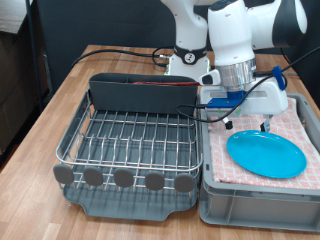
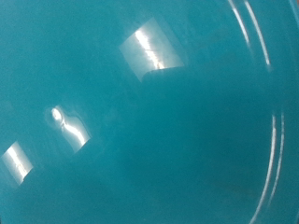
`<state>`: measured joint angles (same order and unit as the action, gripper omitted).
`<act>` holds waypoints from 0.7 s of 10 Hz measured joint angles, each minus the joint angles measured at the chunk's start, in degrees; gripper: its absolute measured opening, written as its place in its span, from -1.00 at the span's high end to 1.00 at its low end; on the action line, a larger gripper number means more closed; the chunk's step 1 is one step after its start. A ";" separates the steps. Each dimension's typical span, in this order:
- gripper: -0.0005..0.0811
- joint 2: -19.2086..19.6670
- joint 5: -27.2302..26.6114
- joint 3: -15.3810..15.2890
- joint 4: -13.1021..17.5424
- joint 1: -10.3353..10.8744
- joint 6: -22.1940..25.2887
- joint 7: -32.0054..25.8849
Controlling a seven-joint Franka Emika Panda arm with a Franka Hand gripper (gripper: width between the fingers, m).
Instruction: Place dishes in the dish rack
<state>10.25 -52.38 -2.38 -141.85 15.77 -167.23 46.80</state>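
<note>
A round light-blue plate (image 1: pixel 268 155) lies flat on the pink checked cloth inside the grey bin (image 1: pixel 240 205) at the exterior view's right. My gripper (image 1: pixel 262 127) hangs fingers-down right over the plate's far edge, very close to it or touching it. The wrist view is filled by the plate's glossy blue surface (image 2: pixel 149 121) with bright reflections, and no fingers show there. The dish rack (image 1: pixel 72 140), a dark grey tray with a silver wire grid and a tall back compartment, stands at the exterior view's left with nothing on its grid.
A row of round grey tabs (image 1: pixel 122 178) lines the rack's near edge. Black cables (image 1: pixel 130 52) trail across the wooden table behind the rack. The robot's white base (image 1: pixel 188 60) stands behind rack and bin.
</note>
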 joint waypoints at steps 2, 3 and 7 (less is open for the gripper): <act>-0.98 0.83 -1.17 -0.13 0.64 0.00 -0.11 -1.06; -0.98 1.18 -1.76 -0.22 0.84 0.00 -0.22 -1.56; -0.98 2.18 -4.88 -1.00 1.71 -0.24 -0.59 -4.69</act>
<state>12.43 -57.26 -3.38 -140.14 15.54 -167.82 42.11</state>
